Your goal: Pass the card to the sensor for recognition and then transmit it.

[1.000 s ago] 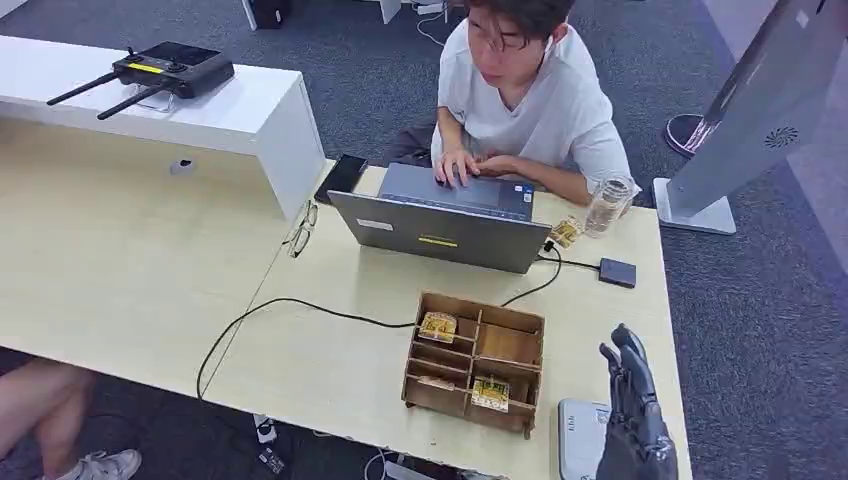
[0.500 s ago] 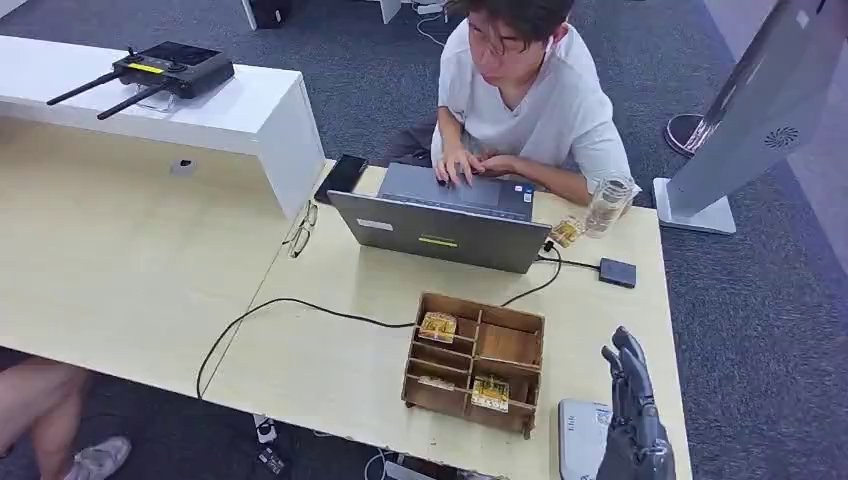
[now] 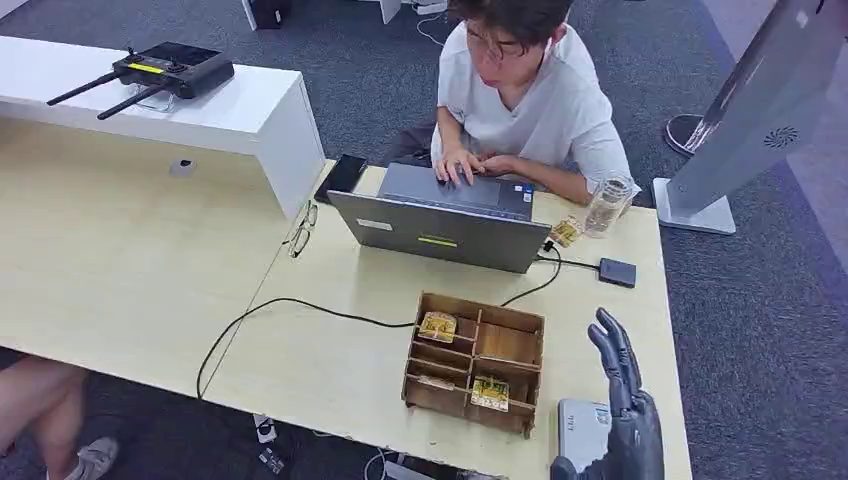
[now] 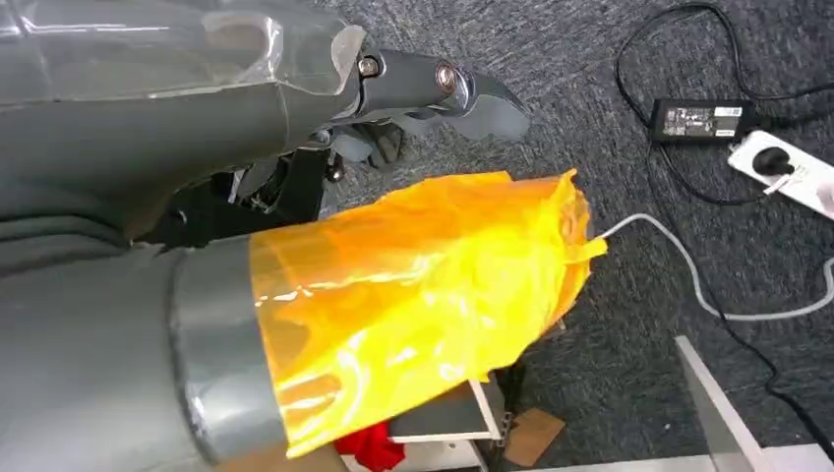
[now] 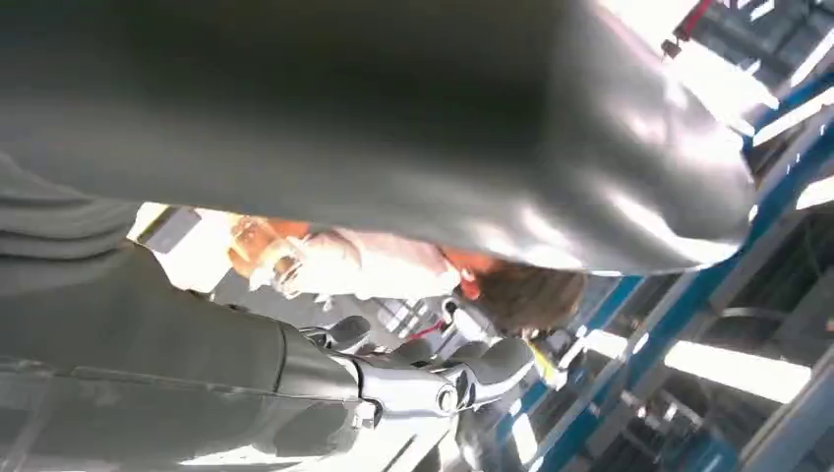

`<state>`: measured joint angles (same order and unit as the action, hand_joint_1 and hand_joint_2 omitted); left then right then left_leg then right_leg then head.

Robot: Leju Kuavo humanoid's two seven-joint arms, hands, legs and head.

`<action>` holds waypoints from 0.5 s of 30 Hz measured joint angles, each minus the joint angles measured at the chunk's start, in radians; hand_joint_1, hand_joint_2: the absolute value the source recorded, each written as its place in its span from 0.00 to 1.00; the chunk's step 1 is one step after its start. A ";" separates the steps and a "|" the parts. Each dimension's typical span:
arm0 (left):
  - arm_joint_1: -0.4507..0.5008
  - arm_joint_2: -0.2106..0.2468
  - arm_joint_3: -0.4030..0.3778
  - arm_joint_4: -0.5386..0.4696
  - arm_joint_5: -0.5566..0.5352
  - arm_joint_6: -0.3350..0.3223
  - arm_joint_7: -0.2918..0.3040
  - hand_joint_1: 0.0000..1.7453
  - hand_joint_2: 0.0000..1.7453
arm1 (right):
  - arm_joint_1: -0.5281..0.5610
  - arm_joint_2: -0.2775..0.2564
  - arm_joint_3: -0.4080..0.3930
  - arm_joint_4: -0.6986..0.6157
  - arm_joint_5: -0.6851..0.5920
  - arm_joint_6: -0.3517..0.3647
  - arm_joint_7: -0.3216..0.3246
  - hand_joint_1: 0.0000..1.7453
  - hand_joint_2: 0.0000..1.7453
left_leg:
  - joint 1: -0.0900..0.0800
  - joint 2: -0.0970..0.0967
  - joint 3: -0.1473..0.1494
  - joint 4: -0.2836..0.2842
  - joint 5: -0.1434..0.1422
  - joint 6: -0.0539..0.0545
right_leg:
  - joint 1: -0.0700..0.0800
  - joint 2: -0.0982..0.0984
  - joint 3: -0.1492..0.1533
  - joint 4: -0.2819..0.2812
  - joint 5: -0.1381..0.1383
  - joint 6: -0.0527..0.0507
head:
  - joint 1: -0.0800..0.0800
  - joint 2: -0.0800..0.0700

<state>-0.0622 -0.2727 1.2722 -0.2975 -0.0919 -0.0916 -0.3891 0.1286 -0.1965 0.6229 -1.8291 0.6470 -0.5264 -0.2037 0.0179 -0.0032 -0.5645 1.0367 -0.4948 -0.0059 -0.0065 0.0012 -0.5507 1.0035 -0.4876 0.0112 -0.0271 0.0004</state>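
A wooden compartment box [image 3: 509, 345] stands near the table's front edge, with a patterned card [image 3: 438, 326] in a far-left slot and another card [image 3: 490, 392] in a front slot. A small dark sensor pad [image 3: 617, 272] lies at the right, cabled to the laptop. My right hand [image 3: 625, 405] is raised to the right of the box, fingers straight and close together, holding nothing. My left hand [image 4: 393, 197] hangs over the floor, its thumb [image 4: 423, 285] wrapped in orange film, fingers [image 4: 433, 84] apart, empty.
A person types on a grey laptop [image 3: 440, 232] across the table. A glass jar [image 3: 607, 205] and a loose card [image 3: 565, 232] sit beside it. A white-grey device [image 3: 580, 435] lies under my right hand. A black cable [image 3: 300, 305] crosses the table; glasses [image 3: 300, 230] lie left.
My right hand has shifted slightly left and forward, and its fingers now lean toward the box. The person's foot at the lower left has drawn back.
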 joint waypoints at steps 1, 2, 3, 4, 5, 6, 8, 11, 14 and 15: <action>-0.001 0.002 -0.002 0.000 -0.002 0.000 0.001 0.00 0.00 | -0.016 0.006 -0.003 0.012 -0.005 0.016 0.000 0.00 0.00 | 0.000 0.000 0.000 0.000 0.000 0.000 | 0.000 0.000 0.000 0.000 0.000 0.000 | 0.000 0.000; -0.003 0.003 -0.003 0.001 -0.003 0.000 0.003 0.00 0.00 | -0.034 0.015 -0.003 0.028 -0.008 0.028 0.000 0.00 0.00 | 0.000 0.000 0.000 0.000 0.001 -0.001 | 0.000 0.000 0.000 0.000 0.000 0.000 | 0.000 0.000; -0.004 0.006 -0.006 0.003 -0.005 0.000 0.005 0.00 0.00 | -0.048 0.022 -0.003 0.041 -0.008 0.036 0.000 0.00 0.00 | 0.000 0.000 0.000 0.000 0.001 -0.001 | 0.000 0.000 0.000 0.000 0.000 0.000 | 0.000 0.000; -0.006 0.008 -0.010 0.006 -0.006 -0.001 0.010 0.00 0.00 | -0.061 0.028 -0.003 0.053 -0.008 0.042 0.000 0.00 0.00 | 0.000 0.000 0.000 0.000 0.001 -0.001 | 0.000 0.000 0.000 0.000 0.000 0.000 | 0.000 0.000; -0.006 0.009 -0.013 0.007 -0.006 -0.001 0.012 0.00 0.00 | -0.072 0.032 -0.003 0.064 -0.008 0.047 0.001 0.00 0.00 | 0.000 0.000 0.000 0.000 0.001 -0.001 | 0.000 0.000 0.000 0.000 0.000 0.000 | 0.000 0.000; -0.006 0.011 -0.016 0.009 -0.008 -0.003 0.016 0.00 0.00 | -0.088 0.036 -0.003 0.075 -0.006 0.053 0.001 0.00 0.00 | 0.000 0.000 0.000 0.000 0.001 -0.001 | 0.000 0.000 0.000 0.000 0.000 0.000 | 0.000 0.000; -0.010 0.015 -0.020 0.015 -0.010 -0.004 0.027 0.00 0.00 | -0.140 0.036 -0.004 0.113 -0.029 0.076 -0.001 0.00 0.00 | 0.000 0.001 0.000 0.000 0.001 -0.001 | 0.000 0.001 0.000 0.000 0.001 -0.001 | 0.000 0.000; -0.020 0.017 -0.025 0.019 -0.008 -0.004 0.034 0.00 0.00 | -0.215 0.036 -0.025 0.170 -0.067 0.108 -0.018 0.00 0.00 | 0.000 0.001 0.000 0.000 0.003 0.001 | 0.000 0.000 0.000 0.000 0.002 0.000 | 0.000 0.000; -0.024 0.020 -0.028 0.023 -0.008 -0.004 0.035 0.00 0.00 | -0.261 0.036 -0.028 0.203 -0.067 0.127 -0.017 0.00 0.00 | 0.000 0.001 0.000 0.000 0.003 0.001 | 0.000 0.001 0.000 0.000 0.002 0.001 | 0.000 0.000; -0.024 0.022 -0.031 0.024 -0.009 -0.005 0.035 0.00 0.00 | -0.275 0.036 -0.028 0.216 -0.063 0.130 -0.017 0.00 0.00 | 0.000 0.001 -0.001 0.000 0.003 0.001 | 0.000 0.000 0.000 0.000 0.002 0.001 | 0.000 0.000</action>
<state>-0.0865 -0.2510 1.2413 -0.2739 -0.1011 -0.0969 -0.3544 -0.1460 -0.1602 0.5951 -1.6132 0.5841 -0.3963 -0.2209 0.0178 -0.0022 -0.5652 1.0368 -0.4921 -0.0052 -0.0066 0.0017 -0.5510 1.0037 -0.4854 0.0119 -0.0271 0.0004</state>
